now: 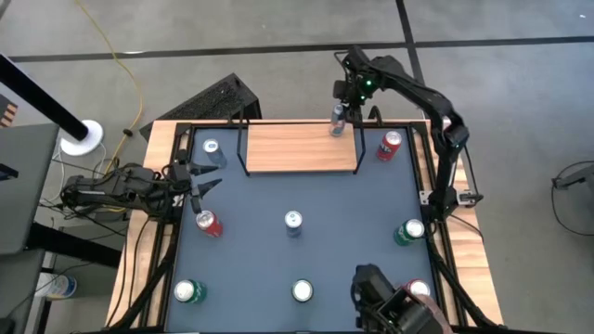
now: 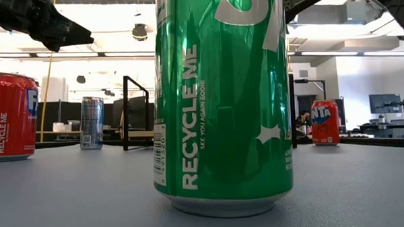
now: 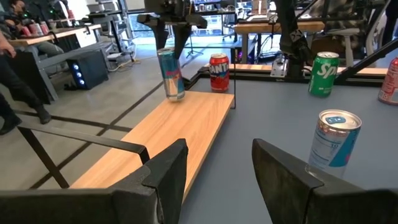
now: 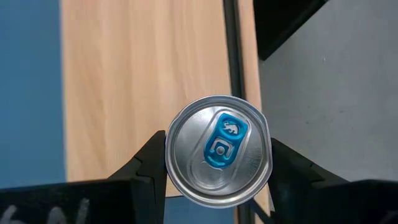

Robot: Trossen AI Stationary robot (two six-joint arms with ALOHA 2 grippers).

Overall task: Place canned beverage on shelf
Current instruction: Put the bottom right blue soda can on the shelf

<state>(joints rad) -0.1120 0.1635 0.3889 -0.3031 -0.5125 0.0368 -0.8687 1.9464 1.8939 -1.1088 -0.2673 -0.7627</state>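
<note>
Right gripper [image 4: 217, 163] clamped on the silver-blue can [image 1: 338, 121], at the shelf [image 1: 297, 148] edge near 1 o'clock. Better to shift inward before release; can base seems close to the rim. Left gripper [image 1: 202, 180] open, waiting at 9 o'clock of the tabletop [image 1: 353, 232].

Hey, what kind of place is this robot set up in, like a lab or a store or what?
Most likely a robotics lab or workshop, not a store. Beyond the table the left wrist view shows workbenches with equipment and a seated person; the high view shows a bare concrete floor with a loose cable.
</note>
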